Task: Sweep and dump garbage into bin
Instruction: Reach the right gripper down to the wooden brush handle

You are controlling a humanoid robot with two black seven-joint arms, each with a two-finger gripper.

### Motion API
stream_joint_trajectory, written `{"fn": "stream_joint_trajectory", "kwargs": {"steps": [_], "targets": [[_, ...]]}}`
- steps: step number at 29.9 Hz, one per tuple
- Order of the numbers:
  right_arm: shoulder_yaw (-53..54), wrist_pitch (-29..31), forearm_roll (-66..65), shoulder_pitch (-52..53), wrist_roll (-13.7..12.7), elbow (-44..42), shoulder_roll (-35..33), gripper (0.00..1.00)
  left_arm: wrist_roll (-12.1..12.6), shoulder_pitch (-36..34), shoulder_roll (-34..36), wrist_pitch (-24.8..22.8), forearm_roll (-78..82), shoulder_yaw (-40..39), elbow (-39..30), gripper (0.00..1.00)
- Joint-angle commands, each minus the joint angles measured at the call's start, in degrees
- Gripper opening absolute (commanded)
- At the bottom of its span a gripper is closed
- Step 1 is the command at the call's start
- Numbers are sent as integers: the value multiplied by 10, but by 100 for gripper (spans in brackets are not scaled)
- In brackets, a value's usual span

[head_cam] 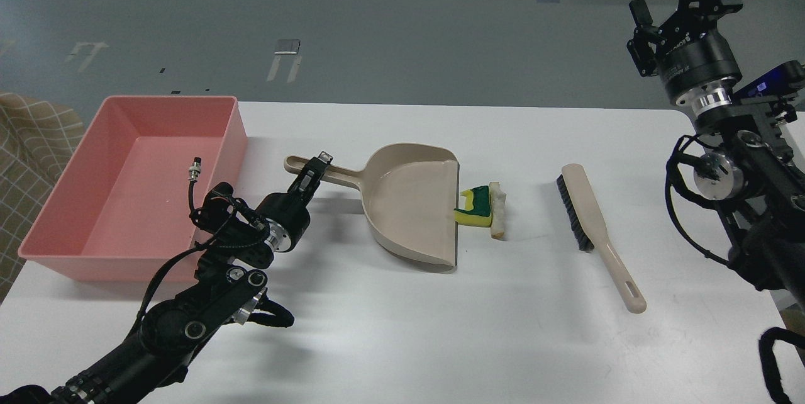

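- The left gripper (pixel 312 172) sits at the dustpan's handle (pixel 327 172), its fingers on either side of it and closed on it.
- The beige dustpan (pixel 409 202) lies mid-table, its open edge facing right.
- The yellow-and-green sponge piece (pixel 474 207) touches that edge; the whitish foam strip (pixel 497 209) lies just right of the sponge.
- The brush (pixel 594 228) lies well right of them, untouched.
- The pink bin (pixel 135 184) stands at the far left of the table (pixel 402 328).
- The right gripper (pixel 666 29) hangs high at the far right, away from everything; I cannot tell how wide it is.
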Motion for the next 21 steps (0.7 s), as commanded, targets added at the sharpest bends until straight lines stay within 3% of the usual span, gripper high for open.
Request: {"fn": "stream_joint_trajectory", "kwargs": {"steps": [1, 4, 13, 16, 21], "targets": [[-115, 0, -1, -9, -21, 65, -108, 100, -3, 1, 0, 1, 0, -1, 0, 0], [-203, 0, 0, -11, -31, 119, -206, 100, -6, 1, 0, 1, 0, 0, 0, 0], [-374, 1, -9, -23, -40, 272, -402, 100, -29, 1, 1, 1, 3, 1, 1, 0], [-417, 1, -19, -23, -40, 324, -454, 100, -30, 2, 0, 1, 3, 1, 1, 0], [-453, 1, -105, -25, -42, 349, -470, 100, -30, 3, 0, 1, 2, 1, 1, 0]]}}
